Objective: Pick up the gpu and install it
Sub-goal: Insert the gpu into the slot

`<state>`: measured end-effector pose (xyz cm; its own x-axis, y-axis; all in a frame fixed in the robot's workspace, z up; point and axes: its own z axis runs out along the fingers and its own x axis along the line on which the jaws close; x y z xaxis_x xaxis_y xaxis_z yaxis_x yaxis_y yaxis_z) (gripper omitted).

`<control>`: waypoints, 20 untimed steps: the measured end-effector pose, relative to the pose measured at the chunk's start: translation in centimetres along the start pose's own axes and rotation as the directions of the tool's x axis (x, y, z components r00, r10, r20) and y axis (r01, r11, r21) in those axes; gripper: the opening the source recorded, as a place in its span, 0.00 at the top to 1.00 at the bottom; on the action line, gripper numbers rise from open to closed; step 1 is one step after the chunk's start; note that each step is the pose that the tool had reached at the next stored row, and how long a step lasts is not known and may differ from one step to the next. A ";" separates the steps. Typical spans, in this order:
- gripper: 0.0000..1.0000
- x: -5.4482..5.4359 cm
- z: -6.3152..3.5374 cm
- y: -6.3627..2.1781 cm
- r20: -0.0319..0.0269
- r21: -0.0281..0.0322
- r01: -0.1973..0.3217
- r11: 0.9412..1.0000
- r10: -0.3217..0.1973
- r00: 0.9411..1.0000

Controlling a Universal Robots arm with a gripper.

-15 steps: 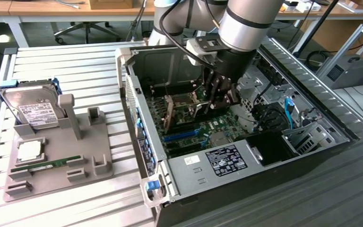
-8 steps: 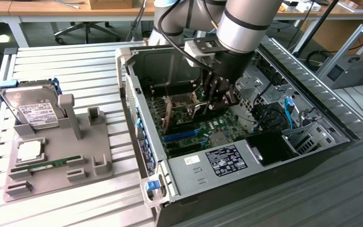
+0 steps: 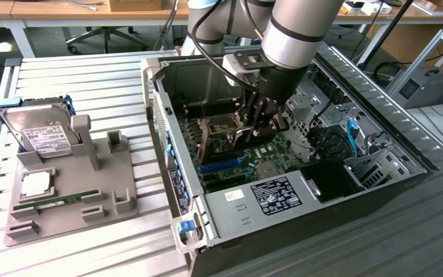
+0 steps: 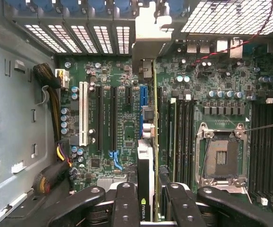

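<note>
Inside the open computer case (image 3: pixel 177 109), which lies on its side across the middle of the desk (image 3: pixel 90 75), my tool (image 3: pixel 265 120) reaches down over the motherboard (image 4: pixel 112 71). My fingers (image 4: pixel 125 203) are clamped on the graphics card (image 4: pixel 145 170), one on each face, so the jaws are only as far apart as the card is thick. In the wrist view the card stands on edge, square to the board. Its long edge runs along the blue slot (image 4: pixel 143 101), and its metal end bracket (image 4: pixel 148 38) is up against the case's rear wall by the slot openings. I cannot tell whether its lower edge is in the slot or just above it. The empty processor socket (image 4: pixel 220 158) is beside the card, apart from it.

Near the desk's edge at the exterior view's left sits a grey holder (image 3: pixel 75 190). It carries a hard drive (image 3: pixel 41 130), a processor chip (image 3: pixel 35 183) and a memory stick (image 3: pixel 56 201).
</note>
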<state>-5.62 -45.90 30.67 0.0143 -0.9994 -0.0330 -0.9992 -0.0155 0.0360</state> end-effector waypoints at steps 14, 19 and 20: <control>0.73 0.0 0.61 0.66 0.004 0.001 0.016 1.000 -0.016 1.000; 0.73 0.0 0.72 0.95 0.003 0.001 0.018 1.000 -0.018 1.000; 0.73 0.0 0.72 0.98 0.004 0.001 0.018 1.000 -0.018 1.000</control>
<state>-6.63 -45.89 29.98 0.0317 -0.9988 -0.0372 -0.9989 -0.0330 0.0339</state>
